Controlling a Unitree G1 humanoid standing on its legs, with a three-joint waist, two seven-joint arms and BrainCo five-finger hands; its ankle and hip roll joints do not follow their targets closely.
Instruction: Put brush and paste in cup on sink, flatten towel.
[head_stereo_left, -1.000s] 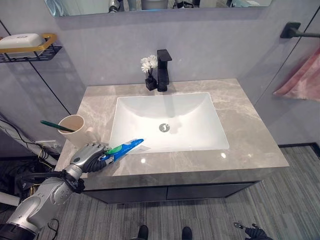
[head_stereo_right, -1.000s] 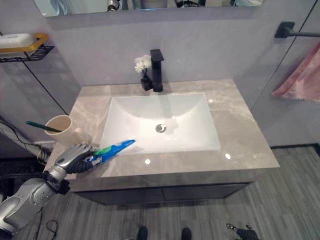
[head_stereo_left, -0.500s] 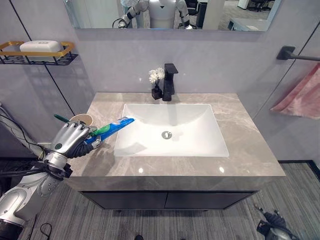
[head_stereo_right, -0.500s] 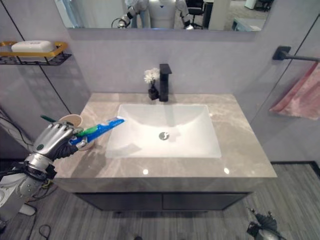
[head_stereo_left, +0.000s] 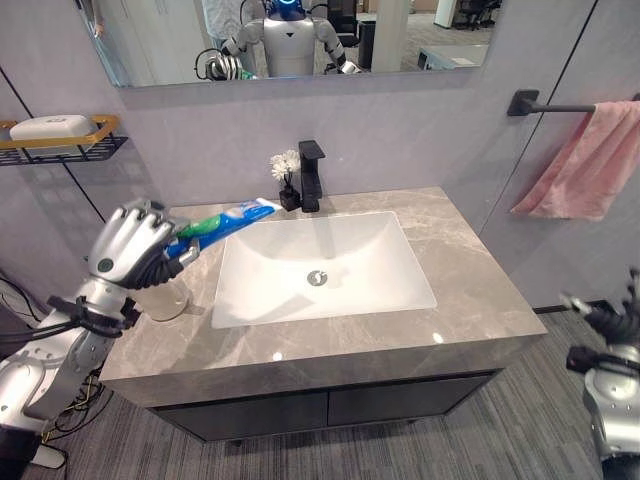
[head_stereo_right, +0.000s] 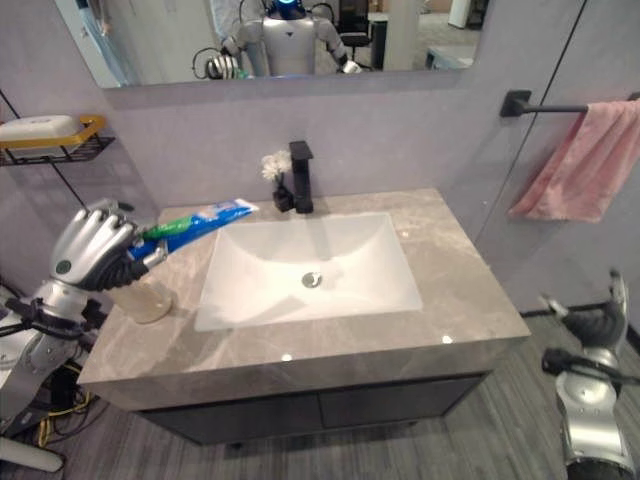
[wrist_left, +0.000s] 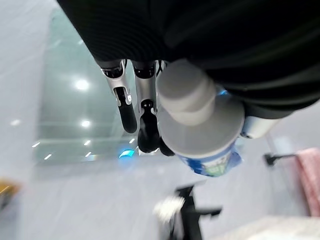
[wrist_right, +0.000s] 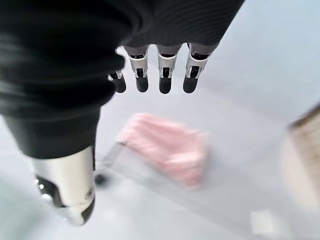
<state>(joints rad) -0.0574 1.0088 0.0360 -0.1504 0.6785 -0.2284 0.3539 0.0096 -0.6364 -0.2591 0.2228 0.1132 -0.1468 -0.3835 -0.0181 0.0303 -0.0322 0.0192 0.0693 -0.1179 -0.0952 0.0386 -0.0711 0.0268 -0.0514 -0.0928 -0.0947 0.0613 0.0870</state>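
Left hand (head_stereo_left: 130, 248) clenched round the toothpaste tube (head_stereo_left: 225, 217), raised above the cup (head_stereo_left: 165, 298) at nine o'clock on the bench (head_stereo_left: 460, 270); right hand (head_stereo_right: 592, 340) relaxed, low at four o'clock

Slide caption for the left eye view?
Left hand holds toothpaste tube above the cup beside the sink.

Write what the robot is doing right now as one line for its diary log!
left hand: shut on toothpaste tube, above cup | right hand: open, rising | pink towel: bunched on bar
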